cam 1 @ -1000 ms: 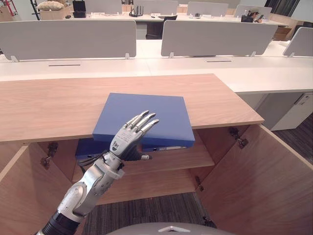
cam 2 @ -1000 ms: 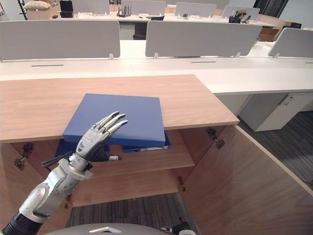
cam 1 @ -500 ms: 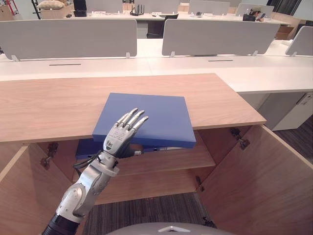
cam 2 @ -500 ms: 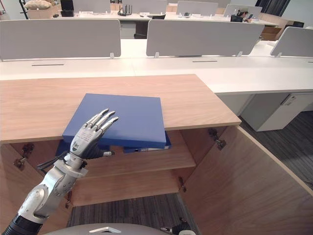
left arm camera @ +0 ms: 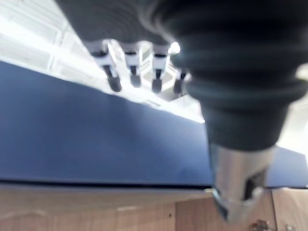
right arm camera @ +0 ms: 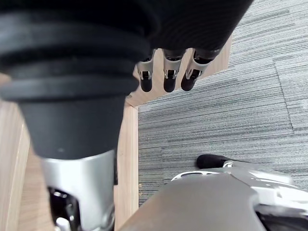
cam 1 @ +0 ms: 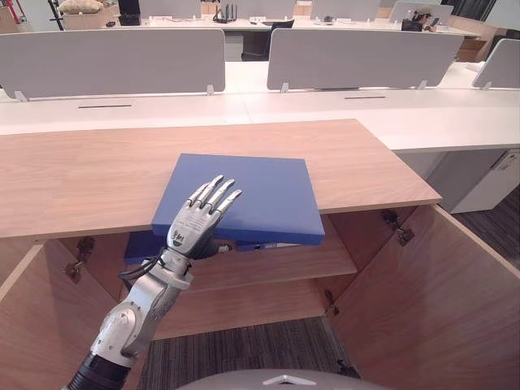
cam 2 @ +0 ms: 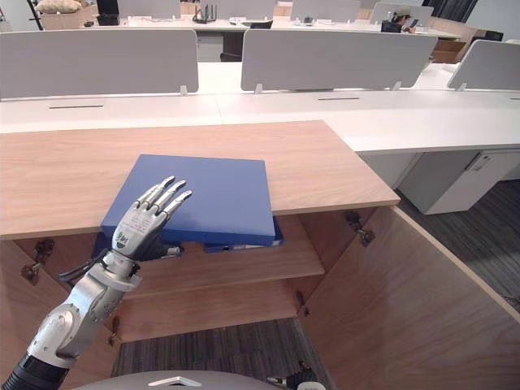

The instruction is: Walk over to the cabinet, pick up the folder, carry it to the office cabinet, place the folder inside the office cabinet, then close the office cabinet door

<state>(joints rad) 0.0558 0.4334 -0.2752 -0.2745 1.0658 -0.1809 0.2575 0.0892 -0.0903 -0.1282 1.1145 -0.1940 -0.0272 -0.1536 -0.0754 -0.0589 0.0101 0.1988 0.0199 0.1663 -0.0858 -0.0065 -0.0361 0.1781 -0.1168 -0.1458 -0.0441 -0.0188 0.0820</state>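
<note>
Along the front edge of the wooden counter (cam 1: pixel 81 175) that tops a low cabinet, a flat blue folder (cam 1: pixel 260 191) lies on its broad face, its near edge jutting out past the counter's front edge. Over the folder's near left corner sits the robot's left hand (cam 1: pixel 191 227), open, with its fingers (cam 1: pixel 213 195) straight and spread above the blue cover and its thumb (cam 1: pixel 219 249) below the overhanging edge. Whether the fingers press on the cover cannot be told; the hand has not closed on it.

Below the counter both cabinet doors stand wide open, the left door (cam 1: pixel 32 325) and the right door (cam 1: pixel 431 309) swung toward the robot. A wooden shelf (cam 1: pixel 284 264) inside carries a second blue binder (cam 2: pixel 240 241), lying just beneath the overhanging folder.

Seen from its wrist camera, the right hand (right arm camera: pixel 166 72) hangs low and open, fingers relaxed and holding nothing, over grey carpet (right arm camera: pixel 231 106) beside a wooden panel edge.

Behind the counter run white desks (cam 1: pixel 325 106) with grey divider screens (cam 1: pixel 114 61)
</note>
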